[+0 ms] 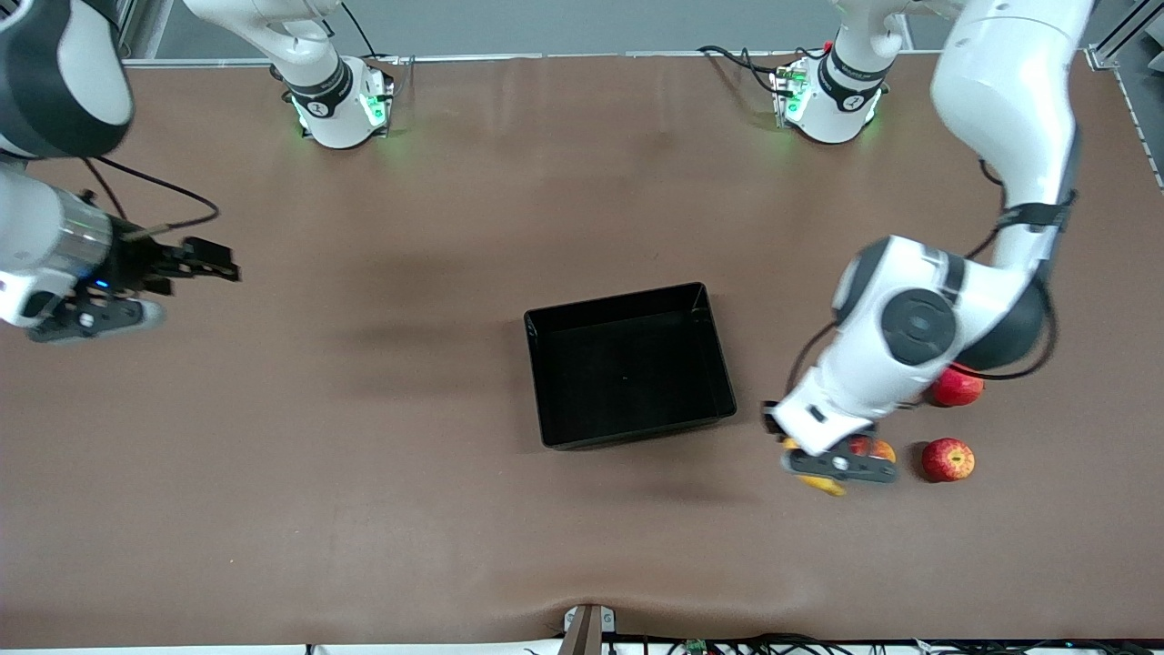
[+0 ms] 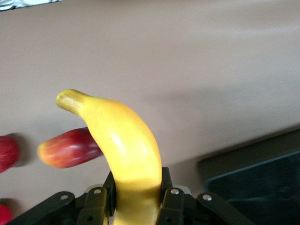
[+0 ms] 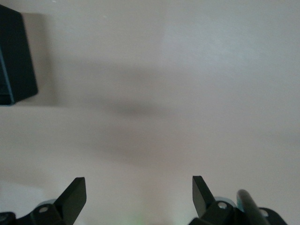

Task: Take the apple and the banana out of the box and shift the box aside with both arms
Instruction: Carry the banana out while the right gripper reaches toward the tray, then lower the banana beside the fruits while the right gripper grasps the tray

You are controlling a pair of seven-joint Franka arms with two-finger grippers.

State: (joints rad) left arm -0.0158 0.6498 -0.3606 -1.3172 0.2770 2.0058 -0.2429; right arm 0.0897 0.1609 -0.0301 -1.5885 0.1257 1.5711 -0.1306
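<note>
My left gripper [image 1: 837, 466] is shut on the yellow banana [image 2: 123, 145], whose tip [image 1: 824, 485] pokes out under the hand. It hangs over the table between the black box [image 1: 627, 364] and two red apples and a long red-and-yellow mango. One apple [image 1: 948, 459] lies in plain sight, one [image 1: 957, 387] is half hidden by the left arm, and the mango peeks from under the gripper. In the left wrist view the mango [image 2: 70, 148] lies just past the banana. My right gripper [image 1: 214, 259] hangs open and holds nothing over bare table toward the right arm's end.
The box stands mid-table with nothing in it; its corner shows in the left wrist view [image 2: 262, 183] and in the right wrist view [image 3: 14, 61]. Both arm bases [image 1: 341, 100] [image 1: 832, 95] stand along the table's edge farthest from the front camera.
</note>
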